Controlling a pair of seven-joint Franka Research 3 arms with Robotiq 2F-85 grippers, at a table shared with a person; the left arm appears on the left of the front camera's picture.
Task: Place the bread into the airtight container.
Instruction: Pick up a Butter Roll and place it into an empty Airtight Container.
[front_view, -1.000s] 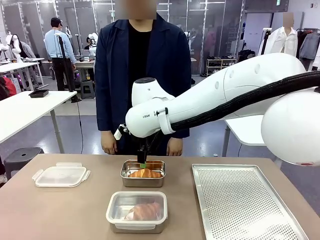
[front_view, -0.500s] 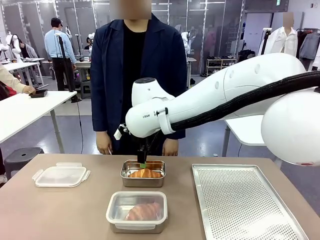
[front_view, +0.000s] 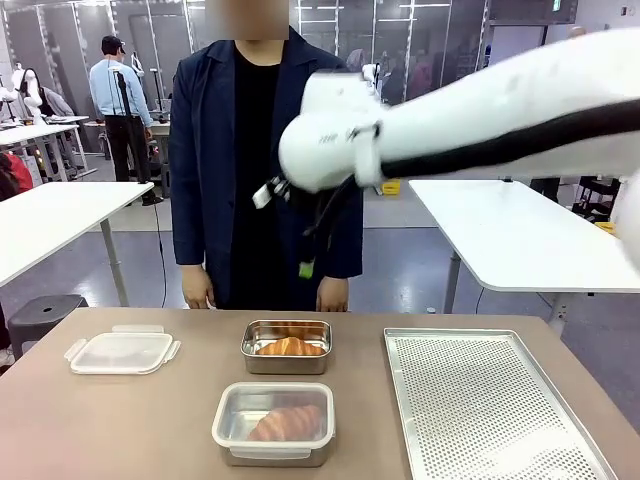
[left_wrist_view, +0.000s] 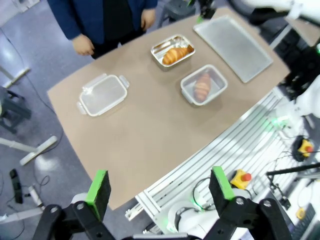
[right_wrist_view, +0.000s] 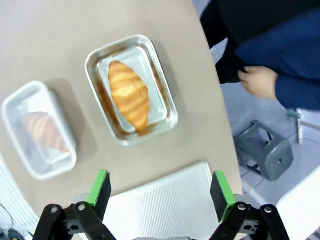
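Hanging high above the table (front_view: 150, 420), my right gripper (right_wrist_view: 159, 189) has its two green-padded fingers wide apart and holds nothing. In the front view this gripper (front_view: 308, 262) is in the air in front of the person (front_view: 262, 160), well above the metal tray (front_view: 287, 346). From my right wrist I look down on this metal tray (right_wrist_view: 131, 89), and one croissant (right_wrist_view: 129, 94) lies inside it. Beside it stands the clear plastic container (right_wrist_view: 39, 130) with another croissant (right_wrist_view: 44, 131) inside, and it has a lid on. The person's hand (right_wrist_view: 259, 81) is near the table edge, apart from the trays.

My left gripper (left_wrist_view: 161, 189) is also spread open and empty, far above the near edge of the table. From there I see the clear container (left_wrist_view: 204, 85) with its croissant (left_wrist_view: 201, 86), the metal tray (left_wrist_view: 173, 50) behind it with its croissant (left_wrist_view: 174, 53), and another lid (left_wrist_view: 103, 93) lying alone, well apart to the side. A large perforated baking sheet (front_view: 490, 410) lies flat on the table at my right side.
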